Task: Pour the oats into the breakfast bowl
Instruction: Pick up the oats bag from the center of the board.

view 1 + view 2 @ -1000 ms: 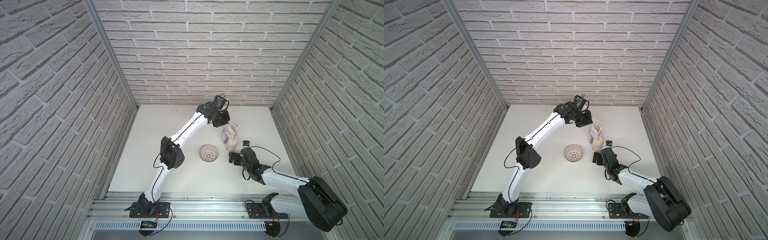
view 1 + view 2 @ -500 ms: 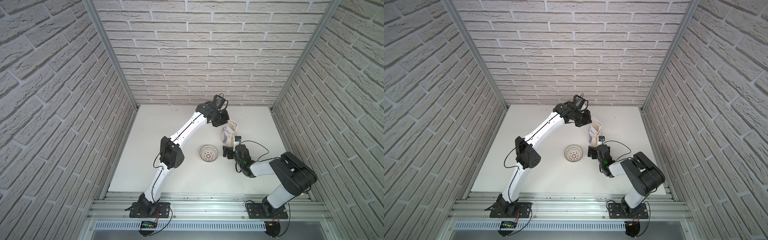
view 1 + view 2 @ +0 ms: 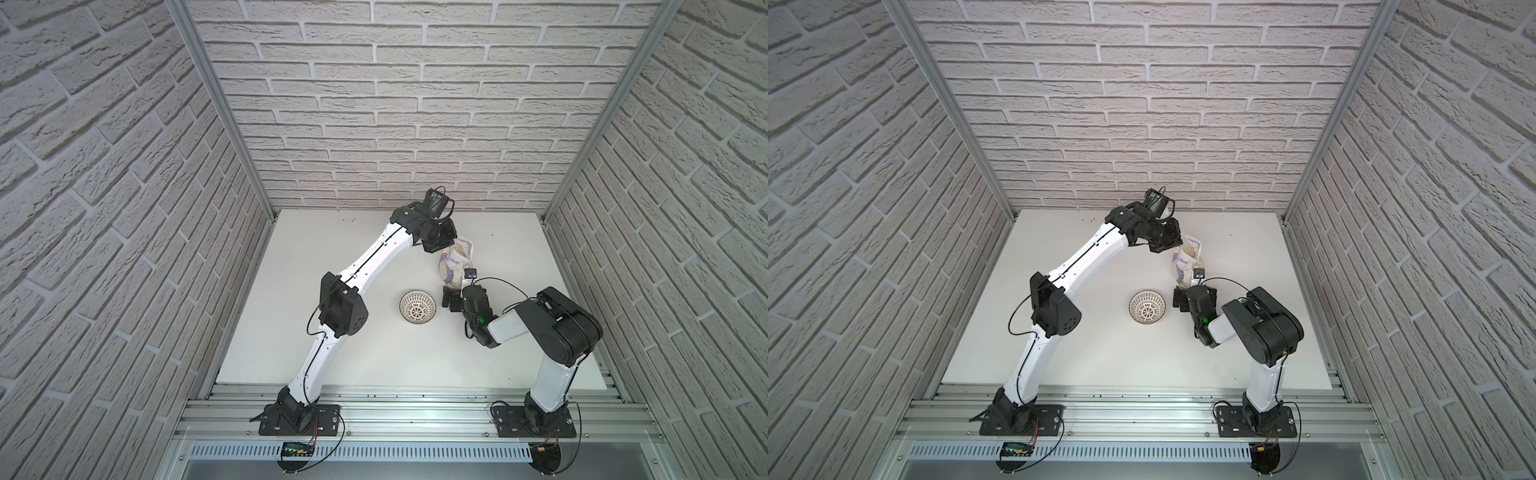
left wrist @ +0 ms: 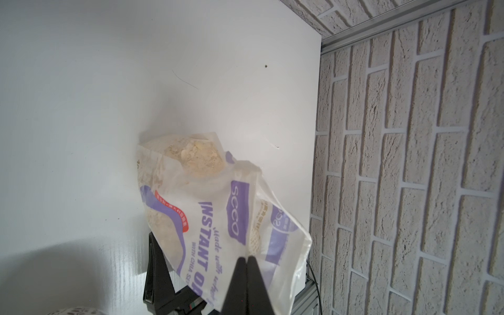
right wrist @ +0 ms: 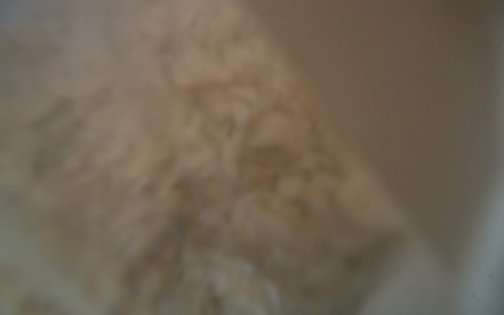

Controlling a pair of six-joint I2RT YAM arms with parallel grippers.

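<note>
Bag of oats (image 3: 456, 266) held up off the white surface (image 3: 354, 360), hanging from its top edge, just beside the breakfast bowl (image 3: 417, 306) on the side toward the back wall and the right arm. Top corner of the bag pinched in the left hand (image 4: 246, 259), fingers pressed together on the clear plastic, as seen in the left wrist view. Purple print and a red-edged mark visible on the bag (image 4: 207, 218), pale flakes gathered in its lower part, away from the pinched corner. Same bag also seen in a top view (image 3: 1187, 262), reaching down from the left hand (image 3: 1177, 245) toward the right hand.

Right hand (image 3: 453, 293) at the lower end of the bag, between bag and bowl level, fingers spread wide apart; one dark finger (image 4: 158, 261) showing behind the bag in the left wrist view. Not possible to tell if these fingers touch the bag. Right wrist view filled with a blurred beige mass, very close to the lens, nothing sharp.

Breakfast bowl standing upright on the surface, dark lattice pattern visible inside, no flakes seen in it, also clear in a top view (image 3: 1146, 306).
</note>
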